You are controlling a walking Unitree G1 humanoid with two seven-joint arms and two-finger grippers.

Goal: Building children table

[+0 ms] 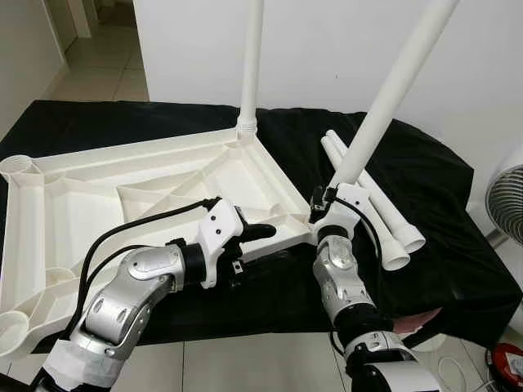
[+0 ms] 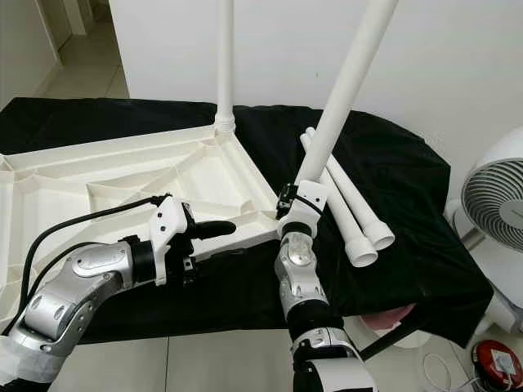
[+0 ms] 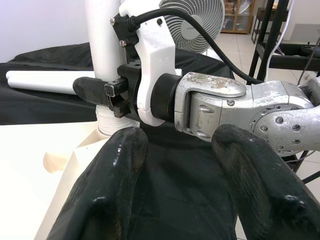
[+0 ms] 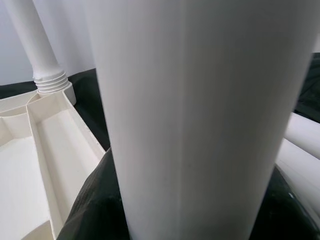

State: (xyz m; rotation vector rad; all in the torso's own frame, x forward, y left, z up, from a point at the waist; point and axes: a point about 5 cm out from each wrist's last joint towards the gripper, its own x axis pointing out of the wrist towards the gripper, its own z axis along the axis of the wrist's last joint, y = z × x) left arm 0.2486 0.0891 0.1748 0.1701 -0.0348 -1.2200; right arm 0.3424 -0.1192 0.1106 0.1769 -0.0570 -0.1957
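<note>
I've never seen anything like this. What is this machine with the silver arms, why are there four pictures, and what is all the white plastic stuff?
It is a humanoid robot putting together a child's table. Two pictures come from cameras in its head, looking down at its own arms; the other two come from a camera on each wrist, looking along the black fingers.

On the black cloth lies the white plastic tabletop, upside down, ribs showing. One white plastic leg already stands upright in its far corner socket. Two spare white tubes lie on the cloth to the right.

The right gripper is shut on a tilted white leg, its lower end at the tabletop's near corner. The left gripper hovers open beside that corner, holding nothing. A white fan stands off to the right.
</note>
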